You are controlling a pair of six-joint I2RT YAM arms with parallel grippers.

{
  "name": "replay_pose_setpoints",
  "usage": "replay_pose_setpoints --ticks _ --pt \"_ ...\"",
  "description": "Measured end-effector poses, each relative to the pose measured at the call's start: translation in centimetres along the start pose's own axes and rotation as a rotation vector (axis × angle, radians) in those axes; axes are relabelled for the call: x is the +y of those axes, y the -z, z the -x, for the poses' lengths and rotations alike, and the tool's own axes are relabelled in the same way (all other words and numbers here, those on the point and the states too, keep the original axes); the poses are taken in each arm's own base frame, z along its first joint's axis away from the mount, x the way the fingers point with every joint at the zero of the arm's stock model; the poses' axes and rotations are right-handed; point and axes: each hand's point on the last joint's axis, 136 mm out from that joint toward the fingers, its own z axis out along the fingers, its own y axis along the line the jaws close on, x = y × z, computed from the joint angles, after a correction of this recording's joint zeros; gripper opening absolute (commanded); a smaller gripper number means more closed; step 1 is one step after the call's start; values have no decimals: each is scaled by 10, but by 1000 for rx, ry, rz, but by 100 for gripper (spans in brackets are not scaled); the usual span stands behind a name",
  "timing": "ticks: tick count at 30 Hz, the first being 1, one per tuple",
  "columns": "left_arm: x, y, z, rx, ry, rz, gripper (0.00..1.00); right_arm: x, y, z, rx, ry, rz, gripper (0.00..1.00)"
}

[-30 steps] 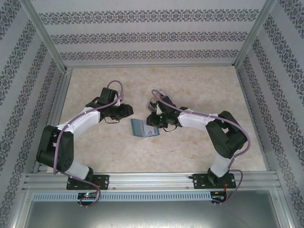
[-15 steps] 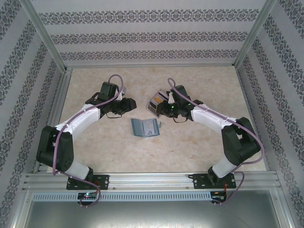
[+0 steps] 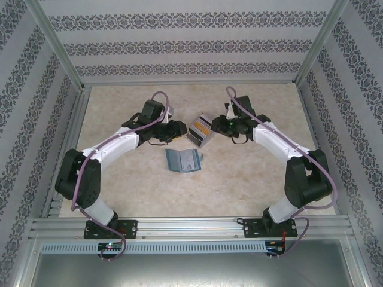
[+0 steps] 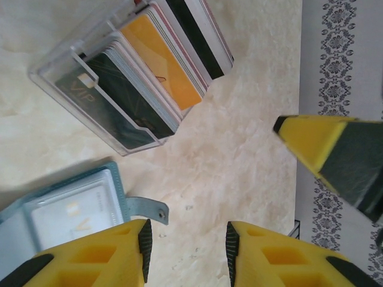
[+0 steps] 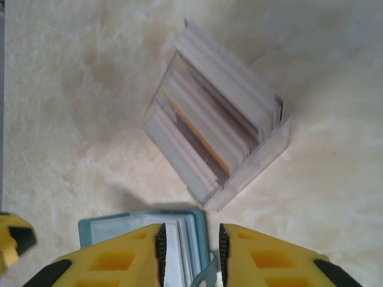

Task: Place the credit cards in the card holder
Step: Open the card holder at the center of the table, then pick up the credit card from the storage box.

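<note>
Credit cards (image 4: 158,72) sat in the clear tray (image 4: 57,67) ahead of both grippers. Left gripper (image 4: 185,245) and right gripper (image 5: 190,251) were parted and empty. The card holder (image 3: 182,160) lay open near them.

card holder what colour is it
The card holder is teal-blue, clearest in the left wrist view.

The credit cards (image 4: 158,60) stand on edge, packed in slanted rows inside a clear plastic tray (image 4: 63,60) — a dark one marked VIP in front, orange-yellow behind it, a black-striped one further back. The teal card holder (image 3: 182,160) lies open and flat on the surface (image 3: 251,173), close beside the tray but not touching — its greyish sleeves face up, its strap tab (image 4: 146,209) sticking out sideways.
</note>
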Motion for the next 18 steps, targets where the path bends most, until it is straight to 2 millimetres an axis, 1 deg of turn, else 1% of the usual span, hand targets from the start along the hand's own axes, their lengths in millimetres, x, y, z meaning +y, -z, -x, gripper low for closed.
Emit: replay_pose_setpoints --ticks 3,6,9,13,15,18 --pt "1 -9 -1 3 42 -5 40 1 5 16 -19 20 -9 35" --pt "6 -17 1 -5 83 -5 40 0 4 22 -10 35 -20 35" --pt "12 -24 -2 -6 114 13 40 5 -4 19 32 65 -32 35" --pt "12 -33 -6 -7 133 16 39 22 -20 12 93 149 -47 36" --pt "16 -38 -7 -9 146 18 39 27 -29 8 119 187 -59 37" --pt "28 -47 -8 -15 169 42 39 26 -37 4 153 224 -94 39"
